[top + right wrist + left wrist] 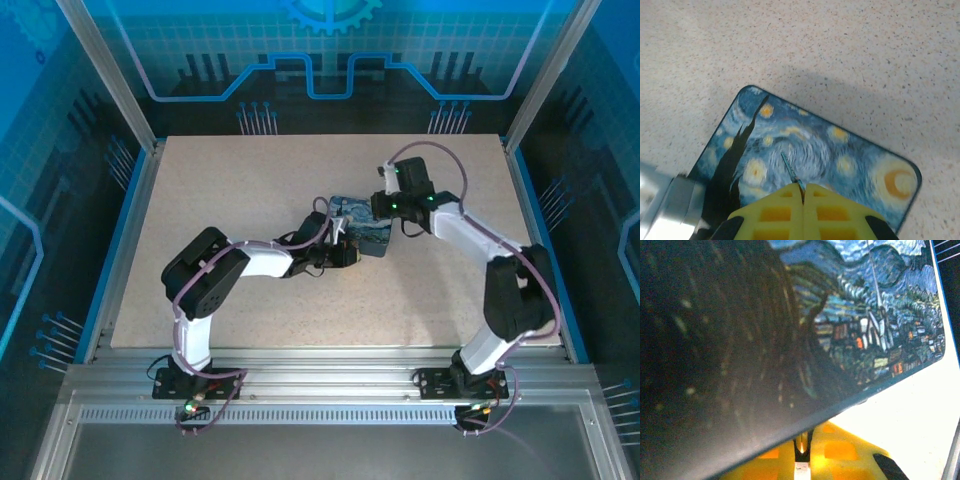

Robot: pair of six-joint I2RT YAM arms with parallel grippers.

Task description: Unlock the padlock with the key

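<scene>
My right gripper [803, 192] is shut on the key [789, 169]. Its thin dark blade sticks out past the yellow fingertips, just above the painted tin [830, 150]. A blurred bluish-silver block at the tin's lower left corner looks like part of my left gripper [671, 202]. My left gripper [804, 441] sits under the tin's dark edge [790, 425] with its jaws nearly together. A thin bright sliver shows between them, and I cannot tell what it is. From above, the left gripper [347, 252] meets the tin [362, 228] from the near left. The right gripper [390, 212] is over its far right.
The speckled beige table [250, 180] spreads around the tin on all sides. Aluminium frame posts [110, 70] and blue side walls border it. The two arm bases [195, 380] are bolted at the near edge.
</scene>
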